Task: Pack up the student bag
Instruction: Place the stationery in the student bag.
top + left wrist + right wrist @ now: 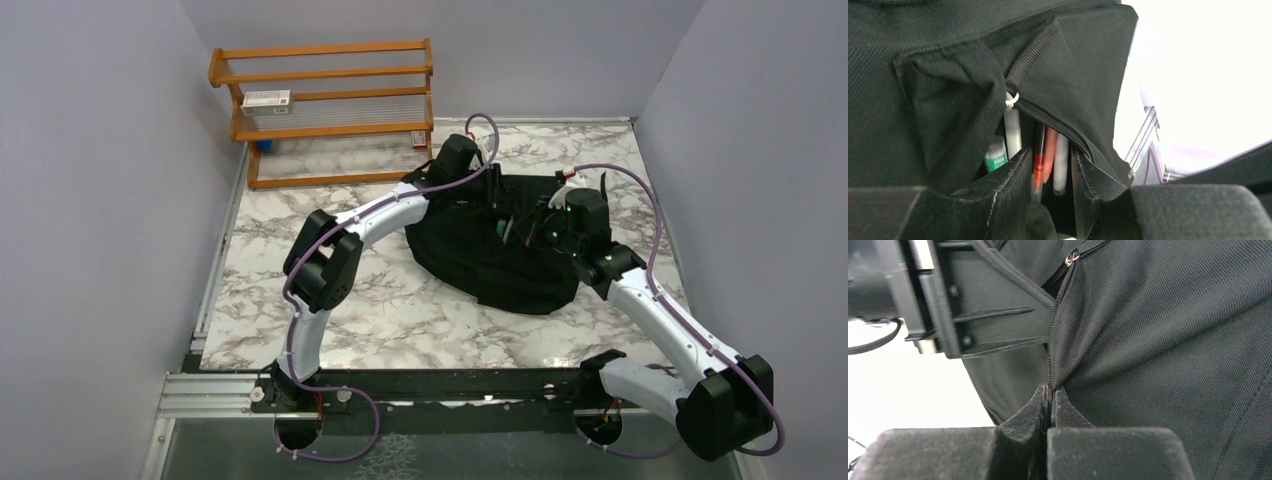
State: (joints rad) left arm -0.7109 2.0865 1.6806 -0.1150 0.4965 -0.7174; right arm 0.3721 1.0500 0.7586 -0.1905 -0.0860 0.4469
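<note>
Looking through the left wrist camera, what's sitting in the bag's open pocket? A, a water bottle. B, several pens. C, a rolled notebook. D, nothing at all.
B: the left wrist view shows several pens standing in the zippered opening of the student bag, just beyond the parted fingers of the left gripper.

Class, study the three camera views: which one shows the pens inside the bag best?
The left wrist view: the pens stand close up in the student bag's open pocket. The top external view shows the whole bag, but the pens look small; the right wrist view shows only fabric and zipper.
</note>
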